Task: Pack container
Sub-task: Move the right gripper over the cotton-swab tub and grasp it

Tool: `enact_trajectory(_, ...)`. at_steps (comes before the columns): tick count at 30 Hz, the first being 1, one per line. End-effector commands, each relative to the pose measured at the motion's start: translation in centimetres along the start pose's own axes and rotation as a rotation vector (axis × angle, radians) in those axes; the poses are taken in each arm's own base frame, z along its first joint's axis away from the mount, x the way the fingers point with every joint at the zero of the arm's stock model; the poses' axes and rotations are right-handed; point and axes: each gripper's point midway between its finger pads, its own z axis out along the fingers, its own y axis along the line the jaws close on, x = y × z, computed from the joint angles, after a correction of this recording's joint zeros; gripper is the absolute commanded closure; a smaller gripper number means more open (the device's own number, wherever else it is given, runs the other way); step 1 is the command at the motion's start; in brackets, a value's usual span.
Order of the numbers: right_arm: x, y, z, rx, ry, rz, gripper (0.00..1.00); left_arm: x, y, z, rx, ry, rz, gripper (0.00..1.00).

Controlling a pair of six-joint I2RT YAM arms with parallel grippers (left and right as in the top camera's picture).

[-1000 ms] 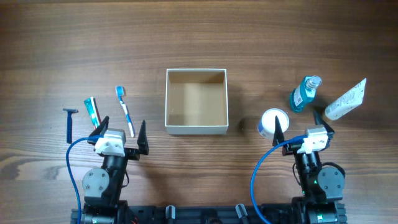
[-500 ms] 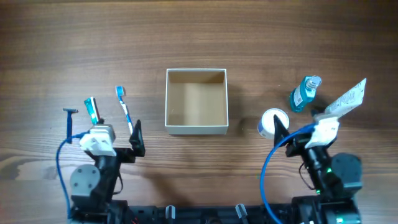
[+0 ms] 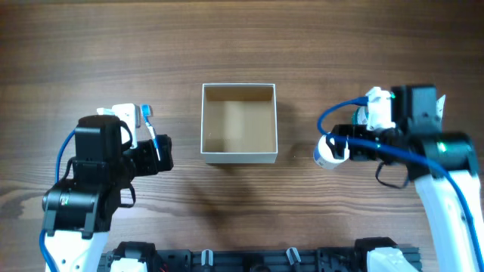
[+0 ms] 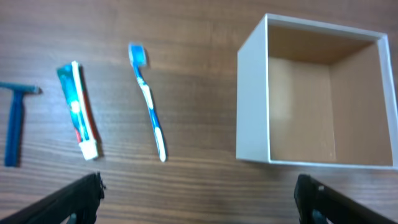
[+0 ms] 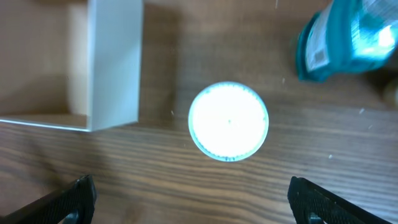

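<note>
Looking down on the container [image 3: 239, 123] at the centre of the desk [image 3: 242, 38]: open side up, brown floor bare, nothing packed yet. Kept central, probably, to be within reach from both sides.

At 9 o'clock of it, laid flat and roughly parallel: toothbrush [image 4: 148, 102] nearest, then toothpaste tube [image 4: 78, 112], then razor [image 4: 12, 124] farthest out, all apart from one another and clear of the box wall. Spaced that way, likely, to leave room on both sides of each handle. Hanging above that row, the left fingers [image 4: 81, 196], spread wide and holding nothing, with the toothbrush ahead of the gap. Reads as lining up for a 1st pick.

Between 3 and 4 o'clock of the box, a white jar [image 5: 229, 121] standing lid up, near the wall but not touching. Beyond it, toward 1 o'clock in the right wrist view, a blue bottle [image 5: 348, 40], too blurred to say more. Directly over the jar, the right fingers [image 5: 71, 199], also spread wide and empty, straddling the lid with room to spare. Centred like that, presumably, to come straight down and close on the round sides.

Judged stage: approach only, 0 of the 6 visible items in. Next needing a descent and a square grip, the round jar being liable to slip if caught off-centre.
</note>
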Motion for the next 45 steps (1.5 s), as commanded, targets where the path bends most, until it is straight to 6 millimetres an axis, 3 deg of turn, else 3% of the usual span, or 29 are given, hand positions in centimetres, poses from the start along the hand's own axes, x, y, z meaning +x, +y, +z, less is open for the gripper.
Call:
enact_trajectory(1,-0.7,0.8,1.1,-0.046,0.041,-0.005,0.00,-0.3,-0.8,-0.4,0.036,-0.002,-0.004,0.00)
enact_trajectory(7,-1.4,-2.1,3.4,0.106,0.082,0.128,0.00,-0.3,-0.8,-0.4,0.036,-0.003,-0.004,0.00)
enact_trajectory(13,-1.7,-2.7,6.8,0.113,0.157,0.137,0.00,-0.3,-0.8,-0.4,0.036,-0.002,-0.004,0.00)
enact_trajectory(21,-0.1,-3.2,11.1,0.191,0.308,0.159,0.00,-0.3,-0.8,-0.4,0.036,-0.003,-0.004,0.00)
enact_trajectory(33,2.6,-3.9,13.0,0.216,0.382,0.188,0.01,-0.3,-0.8,-0.4,0.036,-0.003,-0.004,0.00)
enact_trajectory(37,2.7,-3.9,12.9,0.217,0.387,0.189,0.25,-0.3,-0.8,-0.4,0.036,-0.003,-0.004,0.00)
enact_trajectory(43,2.9,-3.9,12.8,0.218,0.395,0.190,0.40,-0.3,-0.8,-0.4,0.036,-0.003,-0.003,0.00)
enact_trajectory(45,2.8,-3.9,12.8,0.218,0.393,0.190,0.53,-0.3,-0.8,-0.4,0.036,-0.003,-0.004,0.00)
